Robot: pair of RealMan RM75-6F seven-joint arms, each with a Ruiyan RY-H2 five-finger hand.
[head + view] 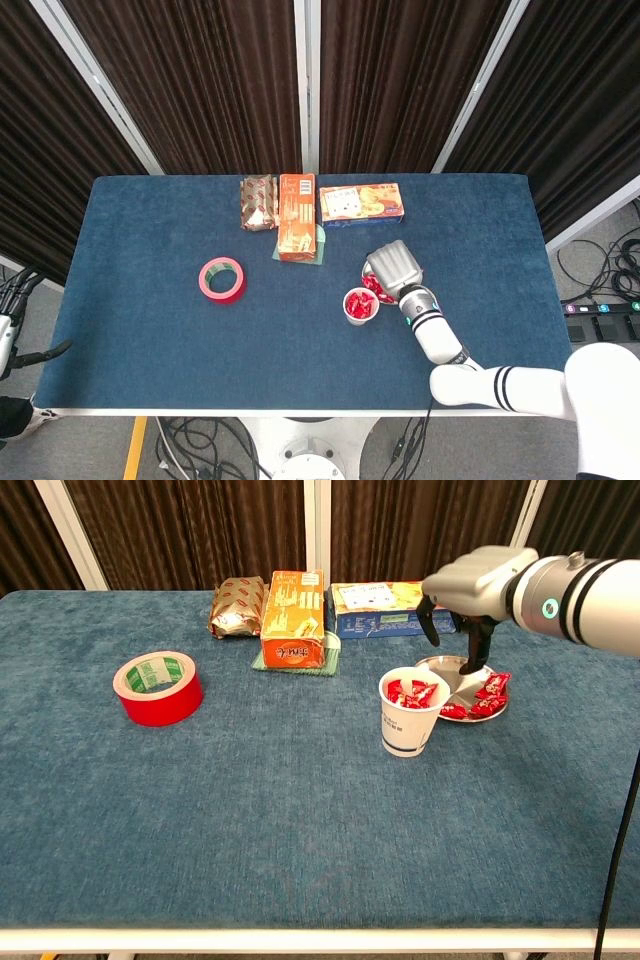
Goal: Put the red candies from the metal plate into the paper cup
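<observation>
The white paper cup (407, 723) stands mid-table with red candies (410, 692) inside; from above the cup (358, 306) shows red filling. Just right of it lies the metal plate (452, 677), with several red candies (487, 695) along its right and front edge. My right hand (470, 590) hovers over the plate, fingers (477, 645) pointing down and apart, nothing held. In the head view this hand (393, 267) covers most of the plate; a few candies (376, 288) peek out. My left hand (12, 340) is barely seen at the left edge, off the table.
A red tape roll (157, 687) lies at the left. Along the back stand a brown snack bag (237, 607), an orange box (293, 619) on a green cloth and a flat biscuit box (385, 608), the last just behind the plate.
</observation>
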